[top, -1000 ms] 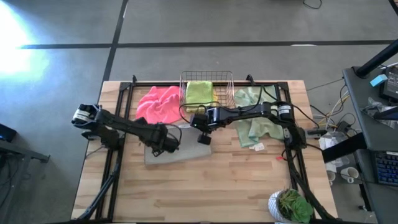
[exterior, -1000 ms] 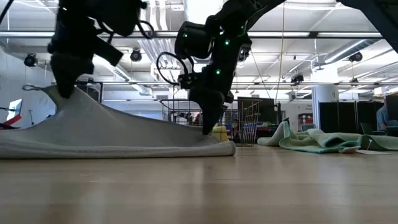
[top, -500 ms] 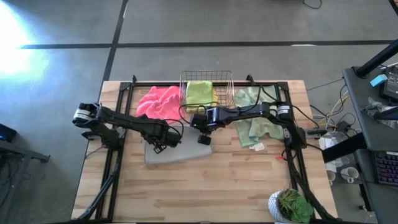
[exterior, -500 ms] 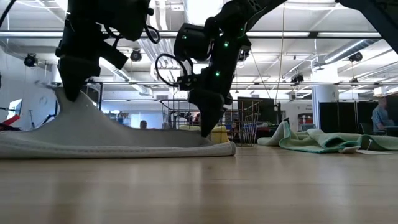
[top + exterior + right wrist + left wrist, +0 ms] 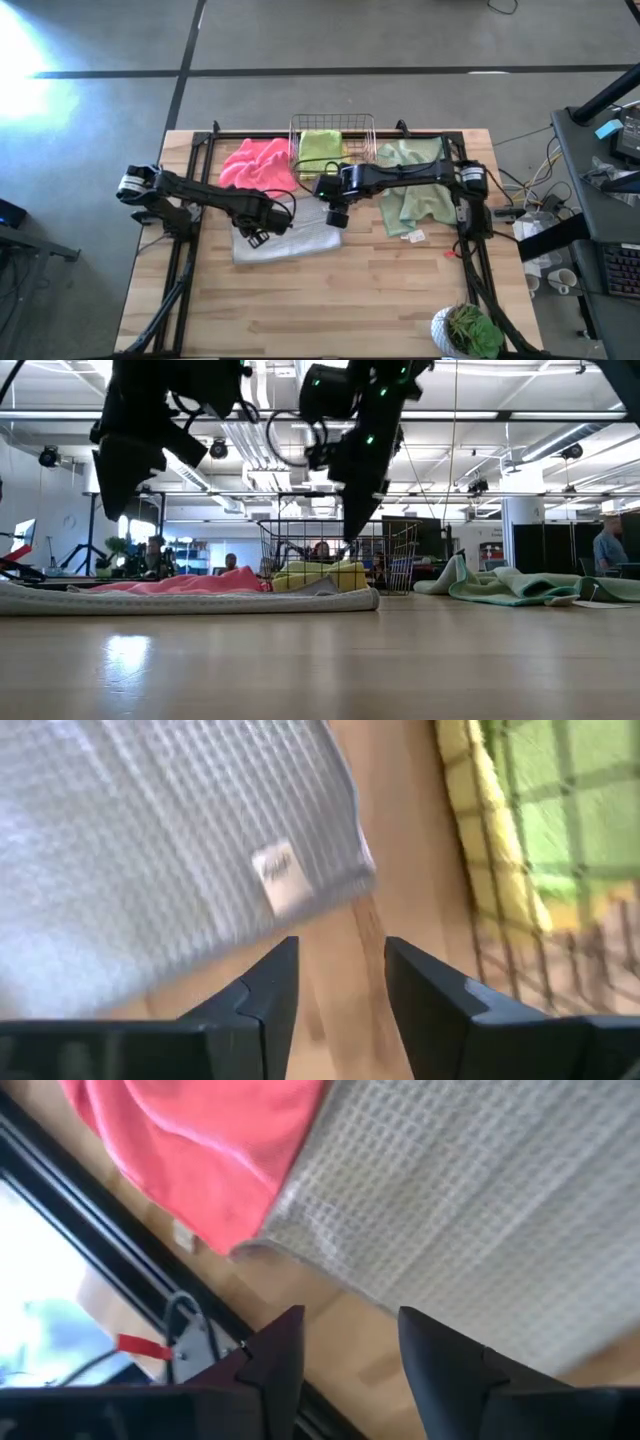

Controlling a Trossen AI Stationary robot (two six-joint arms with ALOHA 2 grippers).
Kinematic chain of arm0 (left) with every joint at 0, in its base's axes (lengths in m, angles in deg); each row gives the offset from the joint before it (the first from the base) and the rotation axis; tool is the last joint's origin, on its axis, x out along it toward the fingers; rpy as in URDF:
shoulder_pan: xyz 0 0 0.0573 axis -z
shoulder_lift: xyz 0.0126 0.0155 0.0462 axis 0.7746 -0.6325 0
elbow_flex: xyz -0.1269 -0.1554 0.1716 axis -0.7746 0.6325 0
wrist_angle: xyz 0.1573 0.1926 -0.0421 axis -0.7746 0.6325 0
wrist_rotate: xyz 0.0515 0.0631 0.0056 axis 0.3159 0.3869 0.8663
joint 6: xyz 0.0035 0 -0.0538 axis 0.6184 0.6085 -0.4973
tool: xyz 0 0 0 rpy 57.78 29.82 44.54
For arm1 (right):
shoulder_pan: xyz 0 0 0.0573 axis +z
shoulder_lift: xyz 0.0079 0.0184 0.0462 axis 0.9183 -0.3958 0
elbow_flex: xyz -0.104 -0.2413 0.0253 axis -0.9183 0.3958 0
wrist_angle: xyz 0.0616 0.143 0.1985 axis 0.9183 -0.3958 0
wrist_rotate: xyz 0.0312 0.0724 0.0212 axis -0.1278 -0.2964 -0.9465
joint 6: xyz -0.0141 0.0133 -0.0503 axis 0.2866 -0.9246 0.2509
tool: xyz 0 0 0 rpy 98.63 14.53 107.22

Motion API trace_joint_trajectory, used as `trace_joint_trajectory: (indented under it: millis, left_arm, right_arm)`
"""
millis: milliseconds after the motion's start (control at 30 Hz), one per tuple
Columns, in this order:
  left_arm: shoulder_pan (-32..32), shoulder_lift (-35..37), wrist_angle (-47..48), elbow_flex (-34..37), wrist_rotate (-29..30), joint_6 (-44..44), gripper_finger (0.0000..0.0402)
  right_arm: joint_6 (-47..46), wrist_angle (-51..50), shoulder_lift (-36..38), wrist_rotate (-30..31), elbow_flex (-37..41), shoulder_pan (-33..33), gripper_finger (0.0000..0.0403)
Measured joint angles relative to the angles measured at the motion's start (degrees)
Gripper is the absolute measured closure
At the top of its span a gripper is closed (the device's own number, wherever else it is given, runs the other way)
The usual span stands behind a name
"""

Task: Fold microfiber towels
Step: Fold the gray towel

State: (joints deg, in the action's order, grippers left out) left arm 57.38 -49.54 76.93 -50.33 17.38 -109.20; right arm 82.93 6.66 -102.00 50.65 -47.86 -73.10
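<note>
The grey towel [image 5: 286, 241] lies flat on the desk [image 5: 330, 300], folded, just in front of the pink towel [image 5: 256, 165] and the wire basket [image 5: 333, 140]. The left tool [image 5: 256, 235] hangs above its left end with fingers spread, holding nothing. The right tool [image 5: 337, 215] hangs over its right edge, released as well. The lime green towel [image 5: 320, 147] sits in the basket over a yellow one [image 5: 470, 840]. The sage green towel [image 5: 412, 190] lies crumpled to the right.
</note>
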Motion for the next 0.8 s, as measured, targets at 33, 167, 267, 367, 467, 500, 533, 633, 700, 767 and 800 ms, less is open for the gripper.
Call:
trace_joint_trajectory:
  millis: [33,167,267,367,467,500,533,633,700,767,800]
  left_arm:
    - [0.54,0.04,-0.08,-0.56,-0.10,-0.92,0.0254]
    - [3.86,0.44,-4.35,-1.39,0.20,-5.50,0.0253]
    - [6.75,0.54,-12.20,-0.37,1.02,-6.90,0.0253]
    - [9.07,0.54,-20.52,1.39,2.03,-6.97,0.0253]
    - [10.12,0.45,-27.28,3.19,3.35,-8.23,0.0253]
    - [10.19,0.45,-30.02,3.82,3.55,-9.25,0.0253]
    - [10.30,0.48,-33.04,4.52,3.57,-9.70,0.0253]
    - [10.99,0.51,-39.70,5.83,4.66,-9.39,0.0253]
    - [11.94,0.67,-40.51,5.87,6.77,-9.35,0.0253]
    - [13.21,1.37,-40.18,5.93,8.50,-9.33,0.0253]
    - [13.95,2.12,-40.02,5.95,8.81,-9.35,0.0253]
  right_arm:
    - [-0.34,-1.56,1.17,-0.26,0.01,0.09,0.0264]
    - [-2.11,-4.87,5.56,-7.79,2.39,0.78,0.0273]
    - [-4.81,-2.59,8.64,-15.06,7.38,1.97,0.0281]
    - [-8.05,2.80,11.62,-16.24,13.63,3.84,0.0288]
    - [-11.87,10.19,13.88,-16.54,19.14,5.73,0.0294]
    - [-13.80,12.82,14.30,-16.55,20.66,6.28,0.0295]
    - [-16.19,15.59,14.57,-16.63,21.95,6.81,0.0296]
    - [-22.55,23.42,14.57,-16.66,24.77,8.26,0.0300]
    - [-26.23,28.12,13.93,-16.63,25.89,9.08,0.0303]
    - [-29.62,32.75,12.85,-16.61,26.54,9.65,0.0307]
    - [-30.88,34.88,12.19,-16.57,26.76,9.89,0.0310]
